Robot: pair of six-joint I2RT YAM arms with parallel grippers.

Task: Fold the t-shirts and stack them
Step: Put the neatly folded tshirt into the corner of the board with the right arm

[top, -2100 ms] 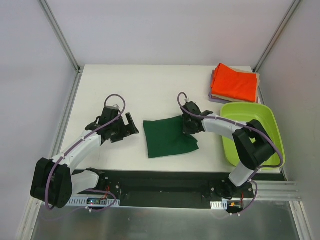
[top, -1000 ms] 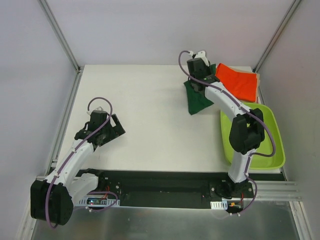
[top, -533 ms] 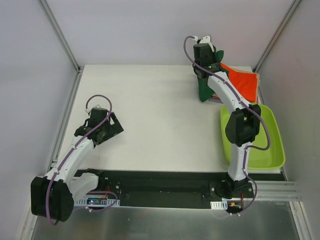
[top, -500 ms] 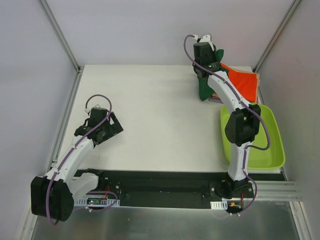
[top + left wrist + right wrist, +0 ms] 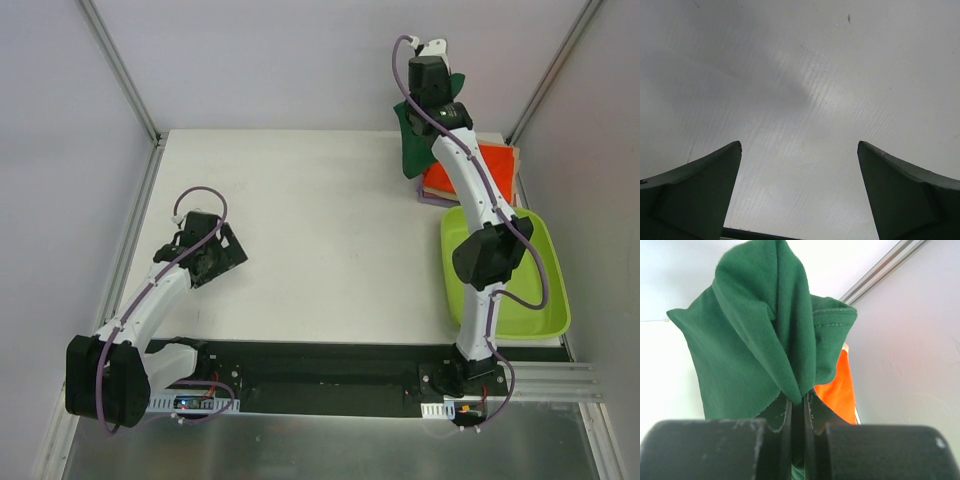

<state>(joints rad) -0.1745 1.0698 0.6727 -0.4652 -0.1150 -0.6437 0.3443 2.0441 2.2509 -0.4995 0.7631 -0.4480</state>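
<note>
1. Since 2.1 s ago, the right arm has carried the dark green shirt (image 5: 409, 140) from mid-counter to the far right corner. The left arm has pulled back toward the left edge.
2. Top view: the right gripper (image 5: 432, 92) is up high and the green shirt hangs bunched from it. The shirt is just beside the orange shirt (image 5: 492, 168), which tops the folded stack on the counter (image 5: 320, 200). Can't tell if the green hem touches the counter. The lime bin (image 5: 545, 270) sits on the near side of the stack.
3. Right wrist view shows the grip, which the top view hides. The fingers (image 5: 774, 415) are pinched together on a fold of green cloth (image 5: 755, 340), and the stitched hem is visible. Orange (image 5: 837, 385) shows behind it on the right.
4. Left gripper (image 5: 225, 255): the top view shows only its dark body over the counter's left side. The left wrist view shows both fingers (image 5: 700, 190) spread wide apart, with only counter surface (image 5: 800, 75) between them.
</note>
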